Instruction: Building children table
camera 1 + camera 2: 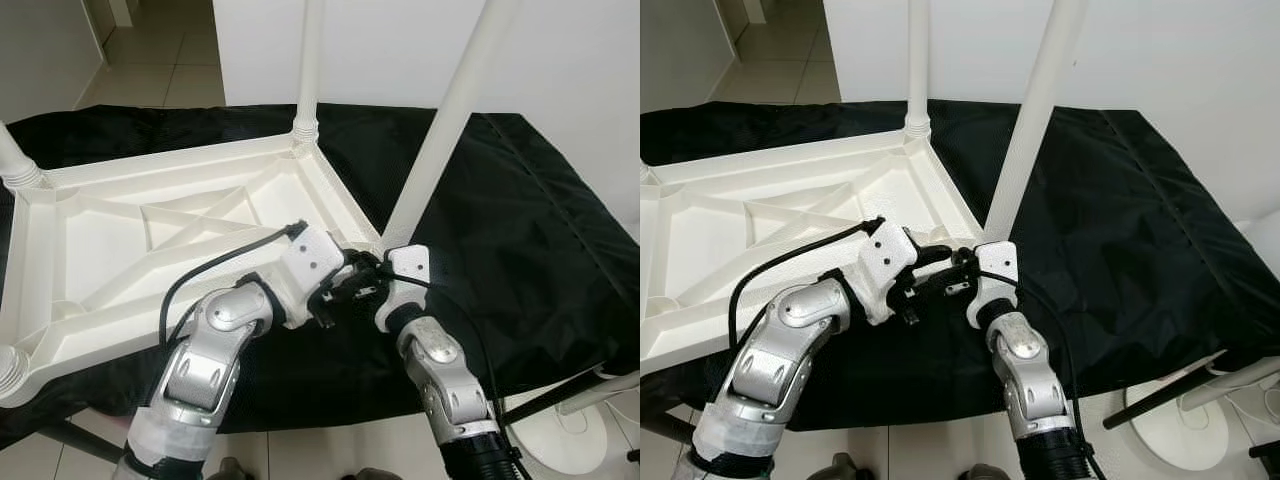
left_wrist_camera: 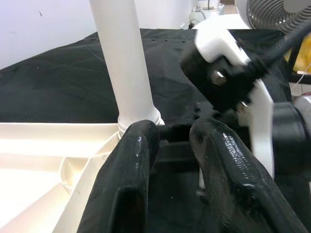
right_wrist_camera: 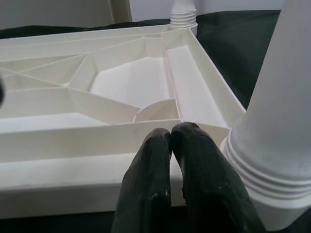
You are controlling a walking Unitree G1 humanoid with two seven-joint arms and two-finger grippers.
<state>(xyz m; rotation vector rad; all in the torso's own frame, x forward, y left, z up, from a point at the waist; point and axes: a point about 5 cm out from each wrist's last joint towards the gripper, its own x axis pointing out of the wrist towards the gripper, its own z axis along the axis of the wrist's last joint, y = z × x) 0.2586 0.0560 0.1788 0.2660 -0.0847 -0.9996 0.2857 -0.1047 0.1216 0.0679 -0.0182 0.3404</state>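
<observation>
The white tabletop (image 1: 150,240) lies upside down on a black cloth (image 1: 500,220), its legs standing up from the corners. Both grippers meet at the near corner, beside the leg (image 1: 440,130). The right gripper (image 3: 171,138) has its fingers pressed together, gripping nothing, tips against the table's rim. The left gripper (image 2: 172,141) is slightly parted, empty, just beside the leg's base. The likely risk is a sideways nudge — the leg could tilt out of its socket if not fully seated.

Smooth white plastic tabletop (image 1: 110,250) on matt black cloth (image 1: 520,220).
</observation>
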